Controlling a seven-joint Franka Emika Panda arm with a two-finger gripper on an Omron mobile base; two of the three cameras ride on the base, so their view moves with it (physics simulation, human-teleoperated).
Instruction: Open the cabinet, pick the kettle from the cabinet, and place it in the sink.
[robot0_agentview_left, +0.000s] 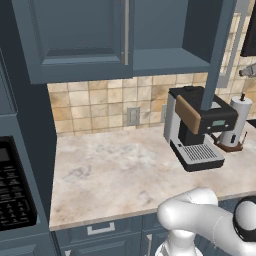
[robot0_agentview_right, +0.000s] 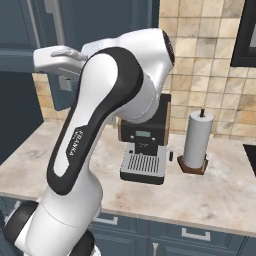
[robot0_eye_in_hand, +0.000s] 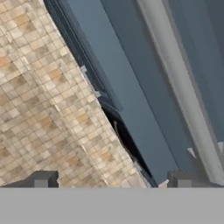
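Observation:
The dark blue-grey cabinet hangs over the counter. Its left door is shut, and its right door stands swung out, edge-on. The bared shelf shows nothing on it; the kettle is hidden. In the hand view my gripper is open, with nothing between its fingertips. It faces the door panel, whose silver handle runs just right of the right fingertip. My hand is raised by the door. A black corner that looks like the sink shows at the counter's far right.
A coffee machine stands on the marble counter under the open door, with a paper towel roll to its right. A black appliance sits at the left edge. Lower drawers run along the counter front.

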